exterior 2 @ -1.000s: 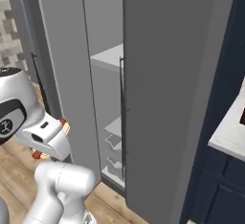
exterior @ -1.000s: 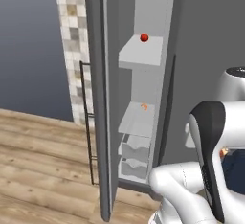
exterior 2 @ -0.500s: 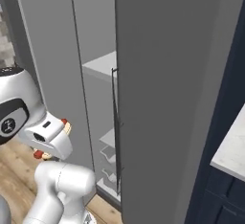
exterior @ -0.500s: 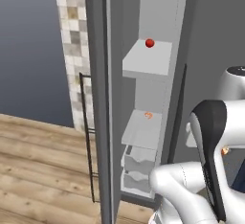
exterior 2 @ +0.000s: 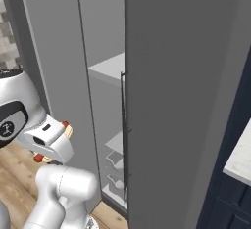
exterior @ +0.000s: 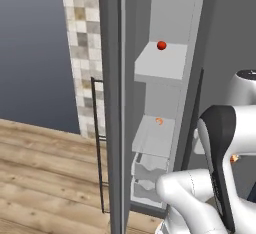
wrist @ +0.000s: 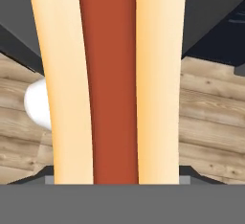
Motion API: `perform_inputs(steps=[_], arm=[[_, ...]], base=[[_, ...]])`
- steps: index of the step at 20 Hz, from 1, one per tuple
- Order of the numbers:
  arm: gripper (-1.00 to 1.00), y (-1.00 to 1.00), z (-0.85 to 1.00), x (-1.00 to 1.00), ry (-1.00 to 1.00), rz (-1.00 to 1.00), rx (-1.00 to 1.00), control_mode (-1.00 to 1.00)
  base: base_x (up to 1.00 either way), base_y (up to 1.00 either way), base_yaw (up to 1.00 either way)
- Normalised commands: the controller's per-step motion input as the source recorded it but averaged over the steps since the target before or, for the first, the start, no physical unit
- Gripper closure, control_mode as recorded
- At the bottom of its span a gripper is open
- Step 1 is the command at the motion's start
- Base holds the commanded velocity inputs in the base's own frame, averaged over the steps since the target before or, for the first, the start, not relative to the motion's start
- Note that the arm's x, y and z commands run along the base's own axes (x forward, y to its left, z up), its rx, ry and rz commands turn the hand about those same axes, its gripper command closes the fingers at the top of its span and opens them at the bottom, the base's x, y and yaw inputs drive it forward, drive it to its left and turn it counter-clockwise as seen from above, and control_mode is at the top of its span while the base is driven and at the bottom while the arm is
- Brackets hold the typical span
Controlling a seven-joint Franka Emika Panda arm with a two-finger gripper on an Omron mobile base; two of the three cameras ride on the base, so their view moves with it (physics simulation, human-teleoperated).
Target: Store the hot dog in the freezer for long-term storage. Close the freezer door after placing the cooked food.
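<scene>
Hot dog [wrist: 107,79] gripped in end effector [exterior 2: 49,147], freezer door [exterior: 116,103] ajar, pale shelves [exterior: 160,63] exposed beside its edge.

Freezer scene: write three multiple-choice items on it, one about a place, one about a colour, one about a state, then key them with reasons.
1. Where is the hot dog?
A. On the top shelf
B. At the end effector, close before the hand camera
C. On the wooden floor

2. What colour is the small round item on the freezer's upper shelf?
A. Red
B. Green
C. White

3. How does the freezer door stand?
A. Shut
B. Taken off
C. Open

Answers:
1. B: the hand view has the bun and sausage right in front of the camera, above the floor.
2. A: the left base view shows a red ball on the pale shelf.
3. C: the left base view shows the door swung out, with the freezer shelves and drawers exposed.
</scene>
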Motion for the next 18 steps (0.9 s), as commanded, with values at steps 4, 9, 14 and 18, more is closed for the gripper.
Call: perform_inputs(steps=[4,9,14,18], arm=[[1.00,0.00,0.00,0.00,0.00,0.00,0.00,1.00],[1.00,0.00,0.00,0.00,0.00,0.00,0.00,1.00],[1.00,0.00,0.00,0.00,0.00,0.00,0.00,1.00],[1.00,0.00,0.00,0.00,0.00,0.00,0.00,1.00]], base=[[0.26,0.25,0.00],[0.25,0.23,0.00],[0.39,0.05,0.00],[0.54,0.02,-0.05]])
